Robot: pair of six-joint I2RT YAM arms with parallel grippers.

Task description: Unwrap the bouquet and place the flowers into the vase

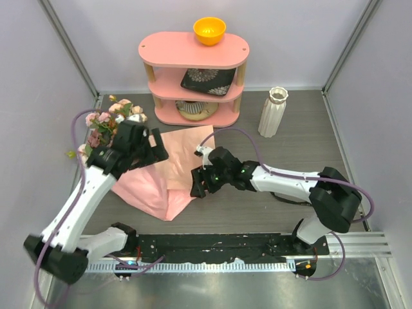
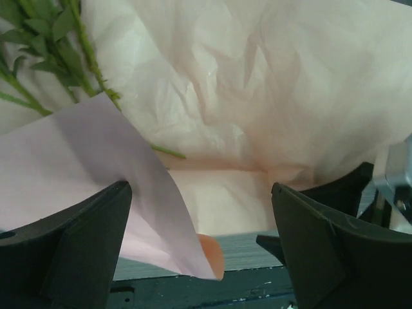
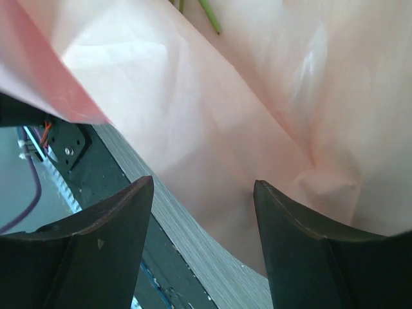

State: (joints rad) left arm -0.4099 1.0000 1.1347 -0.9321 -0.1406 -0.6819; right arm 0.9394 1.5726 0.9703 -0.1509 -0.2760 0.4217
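Observation:
The bouquet's salmon-pink wrapping paper (image 1: 168, 177) lies partly open on the table. The flowers (image 1: 111, 119) rest at its far left edge, small pink and cream roses with green leaves. My left gripper (image 1: 153, 153) hovers over the paper just right of the flowers. Its jaws are open (image 2: 201, 206), and a loose curled paper flap (image 2: 96, 167) hangs by the left finger, not pinched. Green stems (image 2: 77, 58) show at the upper left of the left wrist view. My right gripper (image 1: 197, 185) is open (image 3: 203, 193) at the paper's (image 3: 244, 96) right edge. The white ribbed vase (image 1: 272, 112) stands upright at the back right.
A pink three-tier shelf (image 1: 193, 50) stands at the back centre with an orange bowl (image 1: 209, 30) on top and patterned dishes on its lower tiers. Grey enclosure walls close in both sides. A black base rail (image 1: 212, 248) runs along the near edge.

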